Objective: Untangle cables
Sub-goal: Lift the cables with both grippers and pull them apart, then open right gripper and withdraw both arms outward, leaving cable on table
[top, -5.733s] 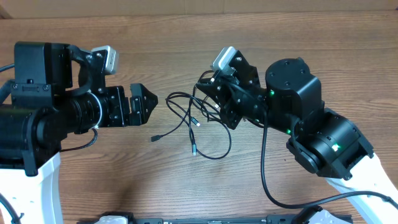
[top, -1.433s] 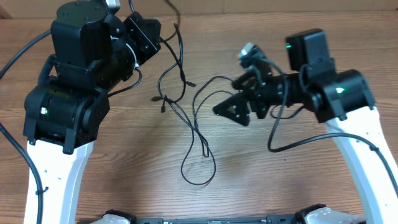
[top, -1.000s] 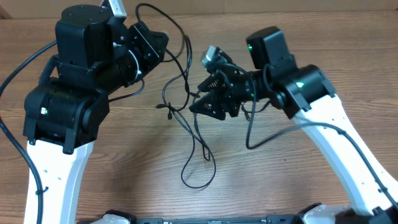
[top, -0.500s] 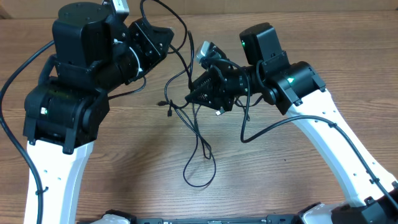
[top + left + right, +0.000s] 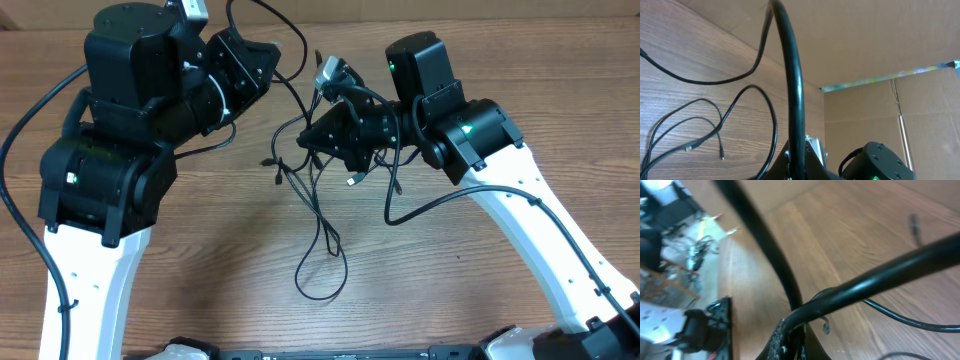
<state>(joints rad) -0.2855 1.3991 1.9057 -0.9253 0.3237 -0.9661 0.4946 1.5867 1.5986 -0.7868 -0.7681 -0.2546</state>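
Note:
The cables (image 5: 318, 215) are thin black cords strung in the air between both grippers, with a loop (image 5: 322, 280) trailing onto the wooden table (image 5: 200, 290). My left gripper (image 5: 268, 52) is raised at the back, shut on one cable (image 5: 796, 100), which rises straight from its jaws in the left wrist view. My right gripper (image 5: 308, 138) faces it from the right and is shut on a cable (image 5: 880, 272) where another strand (image 5: 760, 235) crosses it. Small plug ends (image 5: 269, 166) dangle below the tangle.
The right arm's own thicker black lead (image 5: 430, 205) sags below its wrist. A cardboard wall (image 5: 865, 45) stands behind the table. White arm links (image 5: 85, 280) flank the front left and the front right (image 5: 560, 260).
My right gripper has closed on a cable after moving left toward the tangle, and has come down a little. The left gripper has closed on its cable and moved up.

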